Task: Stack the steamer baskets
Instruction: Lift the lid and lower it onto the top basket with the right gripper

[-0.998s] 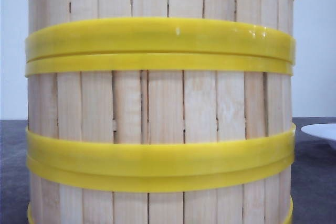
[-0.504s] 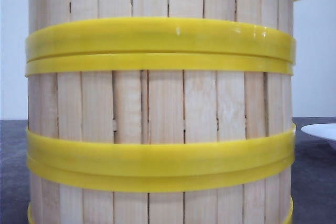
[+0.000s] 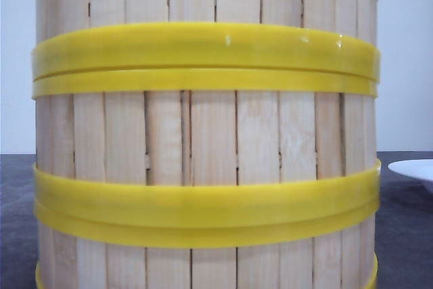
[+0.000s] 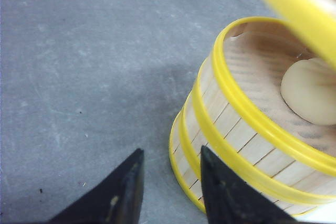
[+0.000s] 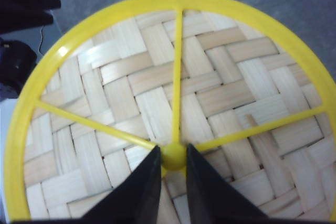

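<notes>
1. While the stack of steamer baskets fills nearly the whole front view, three tiers show there, parted by doubled yellow rims, standing on the dark grey tabletop.
2. Half a second ago a yellow rim edge showed at the top right corner of the front view; now only a thin sliver remains there, and the stack itself has not shifted.
3. At the right edge of the front view, part of a white plate lies on the tabletop, apart from the stack.
4. Seen from the left wrist, the stack's top basket is uncovered, with a pale round bun lying inside it.
5. A blurred yellow lid rim hangs tilted above that basket.
6. The left pincer hovers beside the stack, released and grasping nothing, its dark fingers over bare tabletop.
7. The right pincer is clenched on the yellow central knob of the woven steamer lid, whose yellow spokes run out to its rim.
</notes>
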